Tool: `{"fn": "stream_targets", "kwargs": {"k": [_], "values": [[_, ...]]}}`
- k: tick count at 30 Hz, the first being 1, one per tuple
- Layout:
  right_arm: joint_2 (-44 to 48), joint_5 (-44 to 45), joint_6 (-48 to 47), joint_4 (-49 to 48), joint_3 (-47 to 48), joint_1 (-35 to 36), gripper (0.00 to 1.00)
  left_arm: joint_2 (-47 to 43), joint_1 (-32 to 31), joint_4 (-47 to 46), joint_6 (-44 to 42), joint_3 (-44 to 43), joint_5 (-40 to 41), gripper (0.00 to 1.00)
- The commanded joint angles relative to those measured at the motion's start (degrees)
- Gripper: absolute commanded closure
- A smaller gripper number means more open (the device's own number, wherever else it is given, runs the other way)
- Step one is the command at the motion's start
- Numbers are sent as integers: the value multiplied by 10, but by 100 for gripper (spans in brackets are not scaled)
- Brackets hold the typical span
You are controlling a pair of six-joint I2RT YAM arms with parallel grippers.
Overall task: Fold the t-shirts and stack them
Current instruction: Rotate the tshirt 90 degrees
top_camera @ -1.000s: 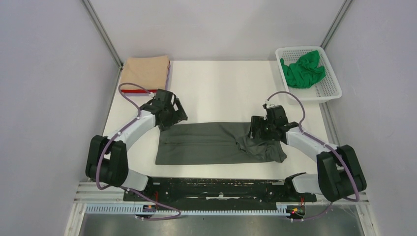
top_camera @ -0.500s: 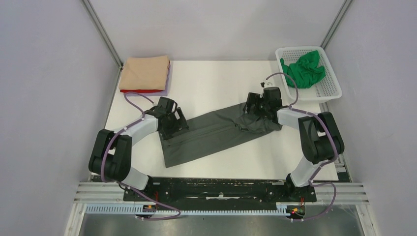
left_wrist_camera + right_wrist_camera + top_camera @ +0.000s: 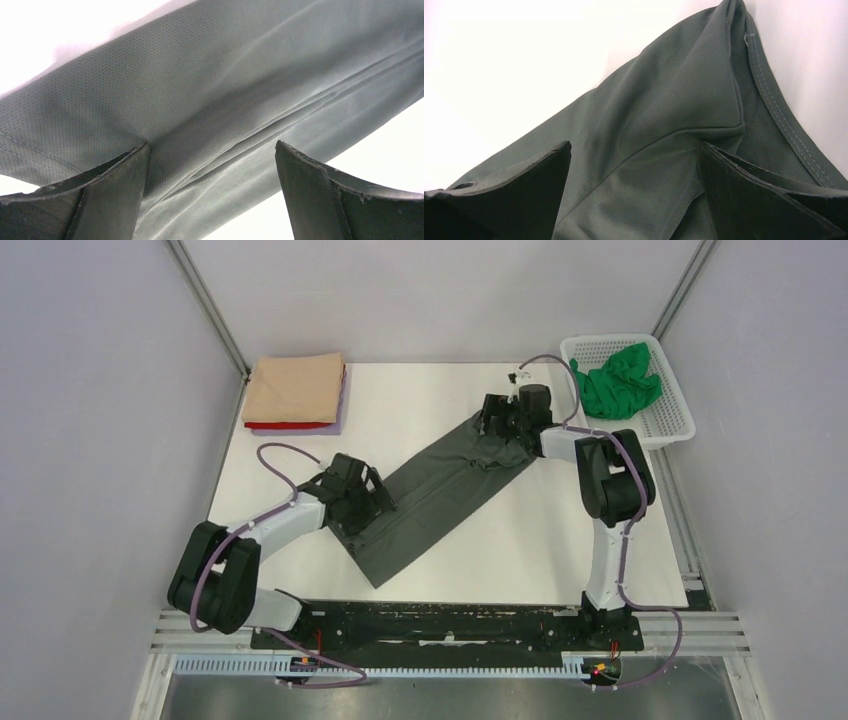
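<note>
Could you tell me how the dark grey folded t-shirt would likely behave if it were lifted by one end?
The dark grey mesh-knit t-shirt would probably droop limply: it lies flat with soft creases. It looks thin, so likely light. Its loose folded layers may well slide apart.

There are 5 t-shirts in all: 1 dark grey t-shirt (image 3: 430,495), 1 bright green t-shirt (image 3: 618,380), and a pile of 3, made up of 1 tan t-shirt (image 3: 295,388), 1 red t-shirt (image 3: 288,425) and 1 lilac t-shirt (image 3: 345,400). There is 1 white mesh basket (image 3: 672,422) and 1 table (image 3: 440,390). The robot has 2 arms, the left arm (image 3: 270,525) and the right arm (image 3: 610,480). They carry 2 grippers, the left gripper (image 3: 212,150) and the right gripper (image 3: 634,150), each with 2 fingers.
</note>
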State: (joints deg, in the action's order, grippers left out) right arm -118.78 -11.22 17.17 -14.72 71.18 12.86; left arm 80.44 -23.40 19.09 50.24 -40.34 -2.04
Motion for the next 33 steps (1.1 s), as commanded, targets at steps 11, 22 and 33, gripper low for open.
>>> {"fn": "stream_targets", "kwargs": {"k": [11, 22, 33], "values": [[-140, -26, -70, 70, 240, 69, 2, -125, -27, 30, 53, 38, 35, 0], [63, 63, -96, 116, 160, 68, 2, -71, -27, 80, -126, -149, -11, 0], [161, 64, -34, 164, -10, 69, 2, 34, -41, 56, -167, -115, -159, 0]]}}
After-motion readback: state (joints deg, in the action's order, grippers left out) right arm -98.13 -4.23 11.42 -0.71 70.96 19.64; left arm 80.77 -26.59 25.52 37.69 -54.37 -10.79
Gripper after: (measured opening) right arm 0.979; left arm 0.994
